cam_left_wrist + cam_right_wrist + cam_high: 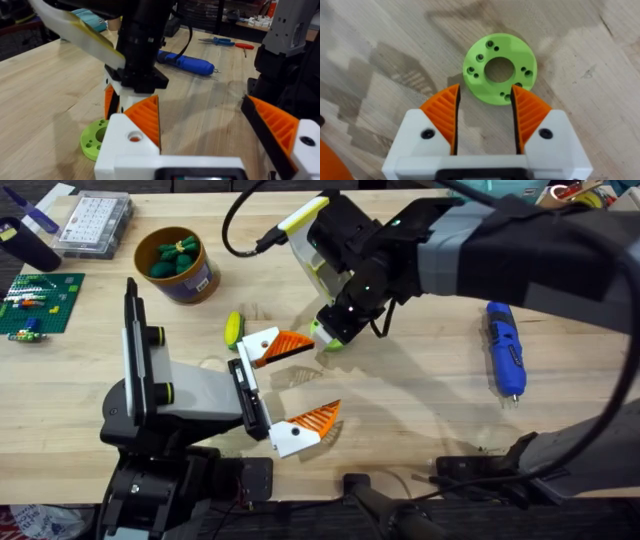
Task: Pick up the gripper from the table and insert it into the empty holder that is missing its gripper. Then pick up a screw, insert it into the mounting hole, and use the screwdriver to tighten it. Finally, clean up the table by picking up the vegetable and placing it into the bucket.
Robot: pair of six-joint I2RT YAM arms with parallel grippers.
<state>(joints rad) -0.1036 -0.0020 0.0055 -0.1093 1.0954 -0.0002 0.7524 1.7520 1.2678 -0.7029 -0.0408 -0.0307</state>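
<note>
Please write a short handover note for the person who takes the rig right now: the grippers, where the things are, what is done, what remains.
Right gripper: open, empty, over the green ring that lies flat on the table.
Left gripper: open, empty, low over the table beside the ring.
Screwdriver: lying on the table on the right side, untouched.
Bucket: at the far left, already with green things inside; a yellow-green piece lies on the table near the left gripper.
Done: nothing is held; I cannot tell which steps are finished.
Left: as far as visible, the screw, the tightening and the cleanup.
</note>
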